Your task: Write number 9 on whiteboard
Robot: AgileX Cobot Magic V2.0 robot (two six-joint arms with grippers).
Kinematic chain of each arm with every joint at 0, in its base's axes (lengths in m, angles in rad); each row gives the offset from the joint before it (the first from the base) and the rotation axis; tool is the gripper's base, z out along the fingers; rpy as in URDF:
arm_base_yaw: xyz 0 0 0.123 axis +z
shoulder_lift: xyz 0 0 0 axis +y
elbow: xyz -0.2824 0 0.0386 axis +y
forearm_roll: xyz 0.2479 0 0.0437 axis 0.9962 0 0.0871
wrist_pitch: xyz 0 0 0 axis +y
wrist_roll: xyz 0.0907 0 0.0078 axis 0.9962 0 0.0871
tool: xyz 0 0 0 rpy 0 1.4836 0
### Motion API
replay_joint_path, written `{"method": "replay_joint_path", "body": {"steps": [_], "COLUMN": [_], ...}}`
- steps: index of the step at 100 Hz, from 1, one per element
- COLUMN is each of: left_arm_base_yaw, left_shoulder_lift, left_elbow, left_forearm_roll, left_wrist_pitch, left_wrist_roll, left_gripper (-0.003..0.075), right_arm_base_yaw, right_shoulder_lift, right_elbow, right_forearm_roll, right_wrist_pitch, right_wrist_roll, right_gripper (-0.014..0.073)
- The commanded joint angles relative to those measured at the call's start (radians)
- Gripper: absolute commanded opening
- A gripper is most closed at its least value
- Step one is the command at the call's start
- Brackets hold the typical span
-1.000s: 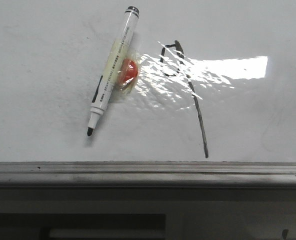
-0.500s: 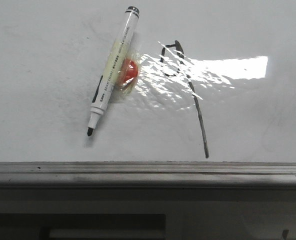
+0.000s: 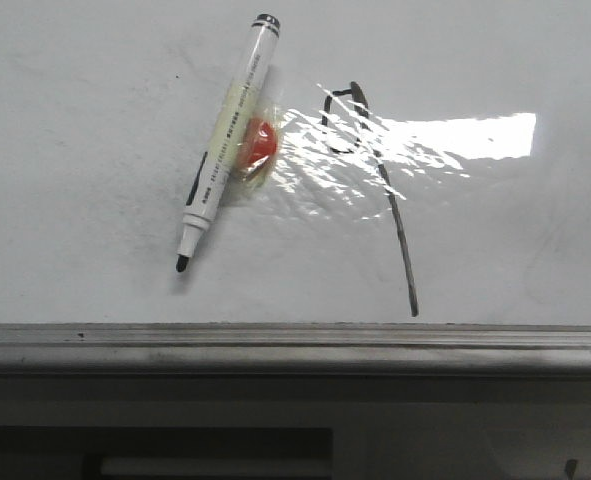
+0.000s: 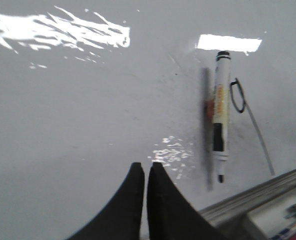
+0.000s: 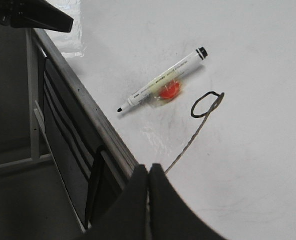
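The whiteboard [image 3: 95,120] fills the front view, glossy white with a bright glare patch. On it is the number 9 [image 3: 395,215], a thin black loop with a long slanted tail; it also shows in the left wrist view [image 4: 255,127] and the right wrist view [image 5: 204,107]. A white marker [image 3: 223,145] with an orange blob taped to it lies uncapped on the board left of the 9, tip toward the rail. My left gripper [image 4: 145,166] is shut and empty above bare board. My right gripper [image 5: 150,168] is shut and empty over the board's edge near the 9's tail.
A grey metal edge rail [image 3: 295,345] runs along the board's near side, with a dark frame below it. The marker also shows in the left wrist view [image 4: 221,107] and the right wrist view [image 5: 163,80]. The other arm's dark part [image 5: 30,14] shows at a corner.
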Motion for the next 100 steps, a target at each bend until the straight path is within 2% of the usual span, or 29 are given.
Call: {"method": "replay_joint_path", "body": {"steps": [1,6,18,23,32,45,58,76,86,100], "left_arm_base_yaw": [0.026,0.058,0.196,0.265,0.387,0.529,0.608,0.658,0.672,0.678], "left_shoulder_lift": [0.006,0.006,-0.006,-0.027,-0.072,-0.184,-0.296,-0.402,-0.397,-0.397], "left_elbow": [0.000,0.016,0.033,0.033,0.035,0.064,0.105,0.134,0.150,0.150], "left_forearm_roll": [0.260,0.424,0.832,0.968,1.128,1.172,1.172,1.172,1.165,1.161], "left_wrist_pitch": [-0.066,-0.088,-0.060,-0.019,0.059,0.112,0.192,0.452,0.503,0.515], "left_wrist_roll": [-0.087,-0.188,-0.544,-0.693,-0.830,-0.873,-0.892,-0.994,-1.061,-1.064], "left_gripper": [-0.0020,-0.0020,-0.0020,-0.0020,-0.0020,-0.0020,-0.0020,-0.0020,-0.0020,-0.0020], "right_arm_base_yaw": [-0.008,-0.008,-0.008,-0.008,-0.008,-0.008,-0.008,-0.008,-0.008,-0.008], "right_shoulder_lift": [0.008,0.008,0.008,0.008,0.008,0.008,0.008,0.008,0.008,0.008], "right_elbow": [-0.029,-0.029,-0.029,-0.029,-0.029,-0.029,-0.029,-0.029,-0.029,-0.029], "right_forearm_roll": [-0.001,-0.001,-0.001,-0.001,-0.001,-0.001,-0.001,-0.001,-0.001,-0.001], "right_wrist_pitch": [-0.087,-0.087,-0.087,-0.087,-0.087,-0.087,-0.087,-0.087,-0.089,-0.089], "right_wrist_roll": [0.001,0.001,0.001,0.001,0.001,0.001,0.001,0.001,0.001,0.001], "right_gripper": [-0.0062,-0.0062,-0.0062,-0.0062,-0.0062,-0.0062,-0.0062,-0.0062,-0.0062,-0.0062]}}
